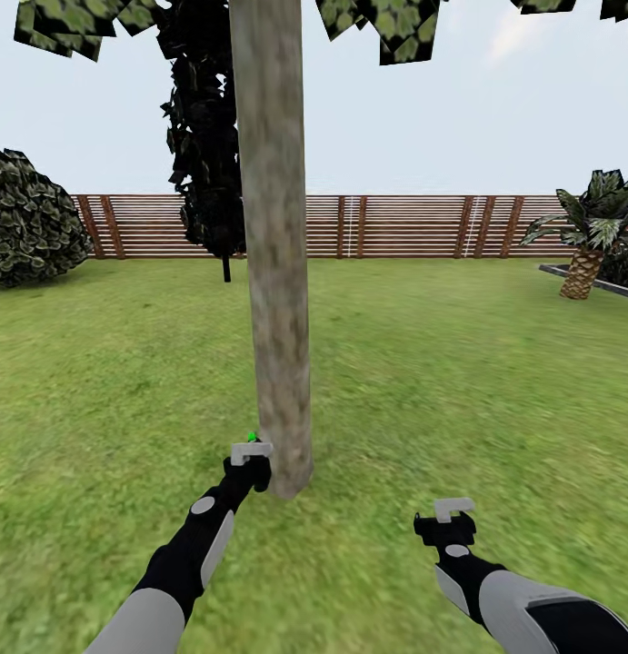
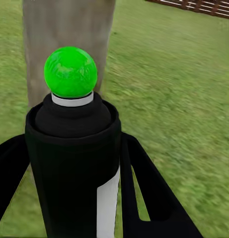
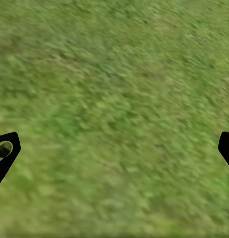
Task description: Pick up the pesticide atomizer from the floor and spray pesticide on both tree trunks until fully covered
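Pesticide atomizer (image 2: 74, 163): near-black cylinder with a pale stripe down its side, a white collar and a bright green ball cap (image 2: 70, 72). Long axis in line with the left gripper's fingers, cap end away from the wrist and aimed at the tree trunk (image 2: 64, 44) straight ahead. Seen from the head camera as just a green speck (image 1: 252, 437) above the left gripper (image 1: 251, 453), right beside the base of the trunk (image 1: 275, 272), on the trunk's left side; touching or a hair apart, cannot tell.

Left gripper: black fingers (image 2: 149, 198) closed in against both sides of the bottle, clamped on its body, cap standing clear beyond the fingertips.

Right gripper (image 1: 453, 510): low over the lawn (image 1: 441, 363), to the right of the trunk and well apart from it. Fingertips (image 3: 5, 151) wide apart at opposite edges of the right wrist view, nothing between them but blurred grass (image 3: 114, 109).

Trunk itself: straight, mottled grey-brown, upright, blocky green leaves (image 1: 386, 27) overhead. Behind the trunk, a dark narrow conifer (image 1: 203, 136) just to its left, then the brown slat fence (image 1: 404, 227) across the back. Far left of the trunk, a rounded bush (image 1: 27, 218); far right, a short palm-like plant (image 1: 591, 232).
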Tool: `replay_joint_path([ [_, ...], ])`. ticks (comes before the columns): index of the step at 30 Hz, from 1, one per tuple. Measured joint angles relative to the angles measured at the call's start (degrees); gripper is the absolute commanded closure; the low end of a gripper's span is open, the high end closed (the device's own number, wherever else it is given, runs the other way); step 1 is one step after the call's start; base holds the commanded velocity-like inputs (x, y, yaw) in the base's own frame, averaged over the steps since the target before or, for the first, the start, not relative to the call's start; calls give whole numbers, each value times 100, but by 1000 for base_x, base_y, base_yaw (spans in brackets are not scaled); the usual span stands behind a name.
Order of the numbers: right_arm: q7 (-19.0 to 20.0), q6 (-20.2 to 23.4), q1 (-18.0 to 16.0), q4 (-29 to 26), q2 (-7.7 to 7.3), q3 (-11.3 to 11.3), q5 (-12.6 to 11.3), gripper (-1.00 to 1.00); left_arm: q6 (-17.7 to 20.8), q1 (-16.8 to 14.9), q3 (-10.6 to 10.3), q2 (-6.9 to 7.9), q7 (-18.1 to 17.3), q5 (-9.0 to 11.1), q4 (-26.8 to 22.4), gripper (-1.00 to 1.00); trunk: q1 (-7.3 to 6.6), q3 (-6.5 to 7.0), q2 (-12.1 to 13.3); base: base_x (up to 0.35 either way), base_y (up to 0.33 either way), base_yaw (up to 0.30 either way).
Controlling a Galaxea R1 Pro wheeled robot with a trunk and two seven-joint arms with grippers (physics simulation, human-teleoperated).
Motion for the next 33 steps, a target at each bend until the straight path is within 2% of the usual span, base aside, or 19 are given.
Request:
replay_joint_path([
  [2, 0, 0, 8, 0, 0, 0, 1, -100, -4, 0, 6, 9, 326, 0, 2, 100, 0, 0, 0, 0, 0, 0],
  [5, 0, 0, 15, 0, 0, 0, 3, -100, -4, 0, -3, 6, 457, 4, 2, 100, 0, 0, 0, 0, 0, 0],
  [16, 0, 0, 18, 0, 0, 0, 6, -100, -8, 0, -20, -9, 507, 6, 2, 100, 0, 0, 0, 9, -1, 0],
  [25, 1, 0, 18, 0, 0, 0, 5, -100, -13, 0, -28, -14, 500, 7, 9, 100, -2, 0, 0, 182, -17, 0],
  [33, 8, 0, 21, 0, 8, 9, 6, -100, -13, 0, -28, -14, 500, 6, 11, 100, 0, 0, 0, 33, 0, 0],
])
